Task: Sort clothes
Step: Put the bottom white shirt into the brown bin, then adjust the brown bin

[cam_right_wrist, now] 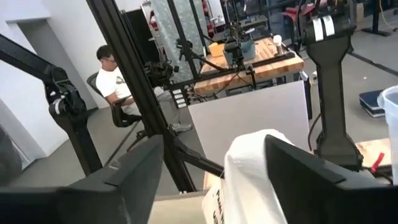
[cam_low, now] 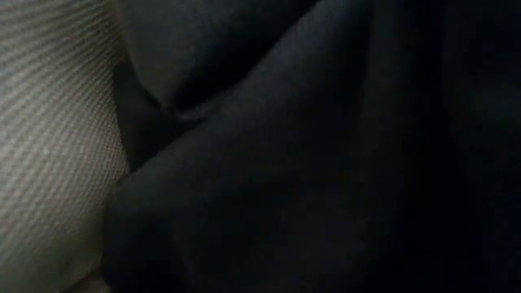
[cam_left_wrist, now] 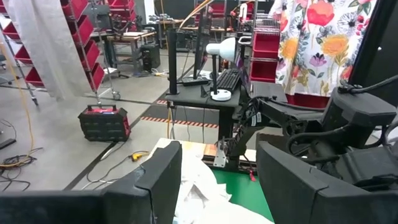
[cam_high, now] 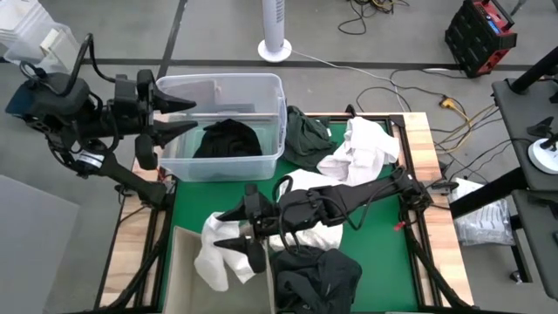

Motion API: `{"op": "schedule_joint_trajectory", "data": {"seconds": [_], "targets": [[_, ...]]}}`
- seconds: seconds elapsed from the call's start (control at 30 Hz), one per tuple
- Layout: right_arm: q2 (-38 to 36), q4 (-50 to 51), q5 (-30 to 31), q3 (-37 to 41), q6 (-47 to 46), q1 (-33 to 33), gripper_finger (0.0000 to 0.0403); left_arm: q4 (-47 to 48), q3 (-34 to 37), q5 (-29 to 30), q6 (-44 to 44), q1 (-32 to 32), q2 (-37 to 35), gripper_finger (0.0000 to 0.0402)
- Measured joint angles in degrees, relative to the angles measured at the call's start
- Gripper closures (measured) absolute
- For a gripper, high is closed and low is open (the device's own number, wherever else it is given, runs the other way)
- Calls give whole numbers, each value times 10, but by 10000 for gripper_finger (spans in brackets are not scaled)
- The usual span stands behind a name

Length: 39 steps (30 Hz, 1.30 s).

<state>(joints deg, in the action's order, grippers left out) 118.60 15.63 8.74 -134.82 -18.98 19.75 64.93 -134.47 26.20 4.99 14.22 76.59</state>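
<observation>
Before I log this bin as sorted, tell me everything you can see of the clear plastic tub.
The clear plastic tub is a see-through rectangular bin with a whitish rim, standing upright at the far left of the green mat. One black garment lies crumpled inside it. A dark green garment rests against its right wall. The left end effector hangs open over its left rim.

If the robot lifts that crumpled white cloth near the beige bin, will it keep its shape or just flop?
The crumpled white fabric garment at the right gripper will likely flop: it already lies in loose folds and bunches. It probably weighs little, being thin cloth. Part of it drapes at the square beige fabric bin, so it could drag or catch there.
</observation>
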Motion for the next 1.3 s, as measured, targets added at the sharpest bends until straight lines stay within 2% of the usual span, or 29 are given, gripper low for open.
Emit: {"op": "schedule_joint_trajectory", "data": {"seconds": [0.27, 0.43, 0.6, 0.87, 1.3], "targets": [[-12, 89, -73, 0, -45, 0, 86, 0, 0, 0, 0, 0, 0, 217], [-14, 186, -74, 0, -75, 1, 74, 23, 0, -12, 6, 0, 0, 217], [-12, 274, -52, 1, -82, -3, 87, 51, 0, -44, 18, 0, 6, 217], [11, 358, -41, 3, -71, -18, 143, 72, 0, -44, 22, 0, 12, 217], [69, 394, -42, 3, -59, -46, 316, 73, 1, -44, 15, 0, 13, 217]]}}
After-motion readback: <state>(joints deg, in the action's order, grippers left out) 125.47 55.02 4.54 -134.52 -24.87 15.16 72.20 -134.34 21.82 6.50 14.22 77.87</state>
